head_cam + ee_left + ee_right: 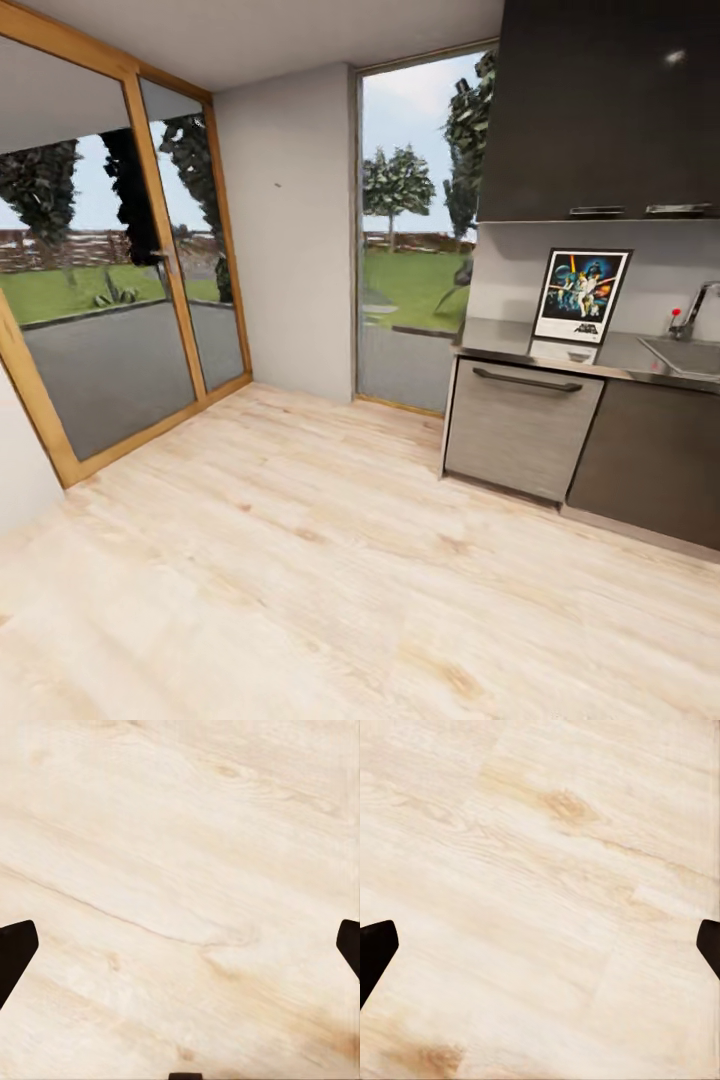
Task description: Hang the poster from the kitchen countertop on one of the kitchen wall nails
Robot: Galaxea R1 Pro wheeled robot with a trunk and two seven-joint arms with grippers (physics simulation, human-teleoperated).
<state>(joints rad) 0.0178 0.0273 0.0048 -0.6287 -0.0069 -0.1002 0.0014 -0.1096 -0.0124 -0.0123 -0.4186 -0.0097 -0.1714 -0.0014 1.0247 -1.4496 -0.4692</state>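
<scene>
Both sets of jaws are hanging spread wide over bare wooden floor (180, 870), gripping nothing. Far beyond them, the poster (582, 295) is leaning upright on the tabletop (500, 340), waiting for pickup.

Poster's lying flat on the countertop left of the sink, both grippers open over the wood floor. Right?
Not quite. The head view shows the poster standing upright against the wall, not lying flat, on the countertop left of the sink. The rest holds: the left gripper and right gripper have fingers spread wide over the wood floor.
</scene>
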